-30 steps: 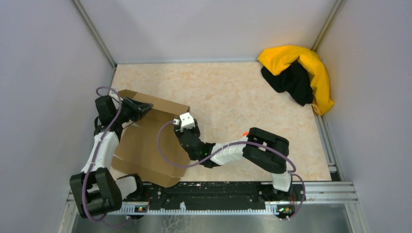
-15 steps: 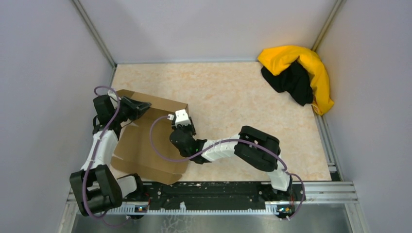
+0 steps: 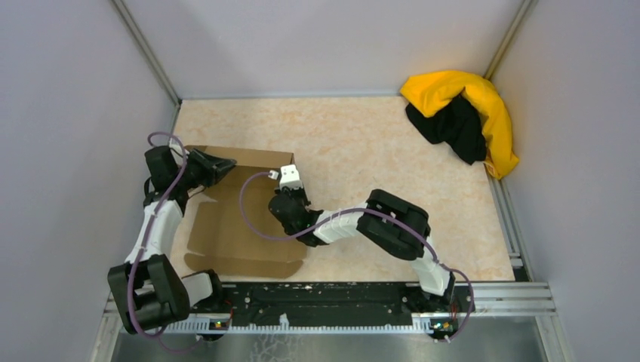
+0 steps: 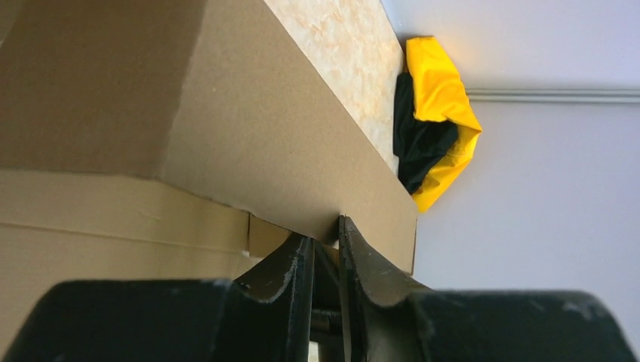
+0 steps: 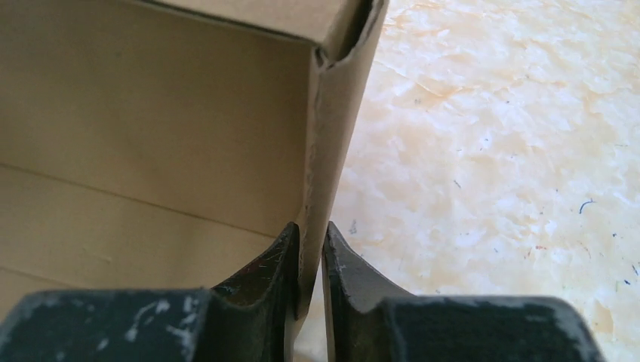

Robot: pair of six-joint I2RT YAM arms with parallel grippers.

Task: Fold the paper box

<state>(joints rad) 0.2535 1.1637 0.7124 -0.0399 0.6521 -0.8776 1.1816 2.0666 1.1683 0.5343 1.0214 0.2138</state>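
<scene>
Brown paper box (image 3: 226,226): lies on the left half of the bench (image 3: 392,166). Its base panel is flat, its rear wall is raised, and the near flap lies flat toward the arm bases.
Left claw (image 4: 326,235): clamped on the top edge of the rear wall, toward its left end, with the cardboard between the fingers.
Reason for the left hold: it probably props the rear wall upright and anchors the sheet so that work on the other side does not drag it across the bench.
Right claw (image 5: 311,249): closing on the thin right side panel just beside the rear right corner, one finger inside the box and one outside, with a small gap still left beside the panel.
Reason for the right hold: gripping close to the corner gives control of the crease, so the panel can be brought square to the rear wall.
Corner: the side panel meets the rear wall with a slight opening at the top. No tab looks locked, though the joint is partly hidden.
Step in hand: apparently forming the rear right corner.
Left to do: the near flap lies unfolded. The left side is hidden by the arm.
Risk: the narrow bite could crease the edge or slip off.
Yellow-and-black cloth heap (image 3: 460,113): sits in the far right corner, well apart from the box.
</scene>
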